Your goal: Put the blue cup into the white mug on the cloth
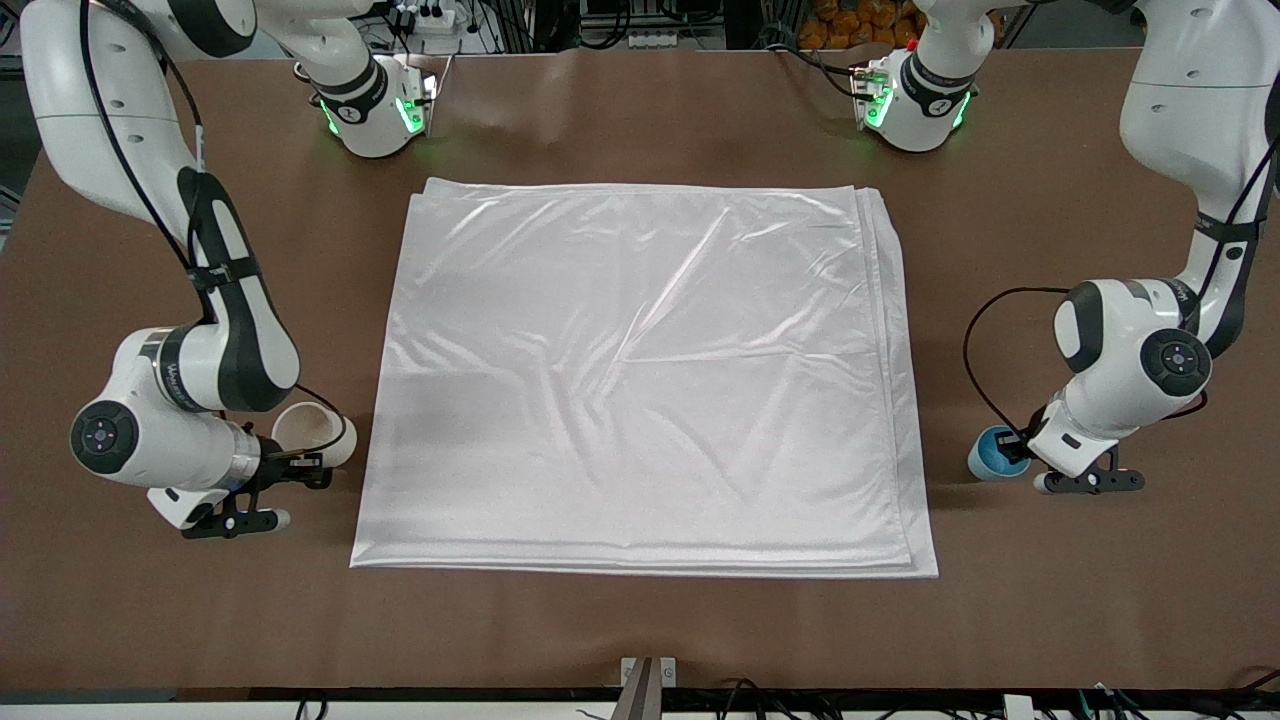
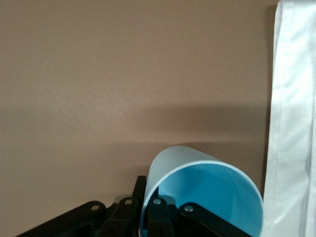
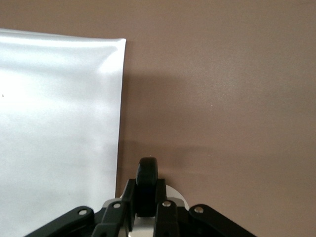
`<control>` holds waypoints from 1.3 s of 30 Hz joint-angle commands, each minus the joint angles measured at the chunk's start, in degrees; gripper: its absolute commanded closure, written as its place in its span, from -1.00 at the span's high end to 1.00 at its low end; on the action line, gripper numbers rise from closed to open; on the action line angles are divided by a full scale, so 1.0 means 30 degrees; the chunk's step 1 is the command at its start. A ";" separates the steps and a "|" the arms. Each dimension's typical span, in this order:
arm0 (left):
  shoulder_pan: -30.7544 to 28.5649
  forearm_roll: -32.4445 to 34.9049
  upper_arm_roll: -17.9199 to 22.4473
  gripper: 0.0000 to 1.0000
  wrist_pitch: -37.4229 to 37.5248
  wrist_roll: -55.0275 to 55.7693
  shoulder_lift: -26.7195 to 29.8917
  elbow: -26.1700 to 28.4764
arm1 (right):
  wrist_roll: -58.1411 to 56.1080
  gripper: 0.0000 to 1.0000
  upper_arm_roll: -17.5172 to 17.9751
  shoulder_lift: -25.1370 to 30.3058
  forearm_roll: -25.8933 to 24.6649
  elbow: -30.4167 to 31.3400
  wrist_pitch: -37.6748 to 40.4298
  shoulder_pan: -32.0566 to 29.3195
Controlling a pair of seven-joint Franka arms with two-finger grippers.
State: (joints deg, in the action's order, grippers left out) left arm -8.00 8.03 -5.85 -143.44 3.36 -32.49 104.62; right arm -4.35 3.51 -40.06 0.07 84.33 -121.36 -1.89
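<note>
Brown table, cables along its edges

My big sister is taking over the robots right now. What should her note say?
Left gripper: shut on the blue cup, on the table beside the cloth at the left arm's end.
Right gripper: shut on the white mug, beside the cloth at the right arm's end.
Done: both cups grasped.
Still to do: set the mug on the cloth, then put the blue cup inside it.

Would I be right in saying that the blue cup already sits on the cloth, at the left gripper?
Not quite. The blue cup is at the left gripper, but it is off the cloth, over the bare table toward the left arm's end, as the front view shows.
</note>
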 commanded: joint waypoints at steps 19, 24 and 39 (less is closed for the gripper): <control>0.0119 0.0516 -0.0541 -1.00 0.1464 -0.0271 0.1162 -0.0507 | 0.6984 -1.00 0.0208 0.0433 0.0063 -0.0308 0.1810 0.2621; 0.0119 0.0545 -0.0600 -1.00 0.1581 -0.0271 0.1337 -0.0596 | 0.8889 -1.00 0.0237 0.0492 0.0064 -0.0308 0.1869 0.3383; 0.0090 0.0545 -0.1507 -1.00 0.2226 -0.0271 0.2275 -0.0596 | 1.5011 -1.00 0.0325 0.0609 0.0122 -0.0542 0.2543 0.6019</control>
State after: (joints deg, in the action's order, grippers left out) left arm -7.39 8.25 -9.15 -138.76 3.31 -27.66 102.52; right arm 35.44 4.47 -39.23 0.13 83.32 -115.09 14.48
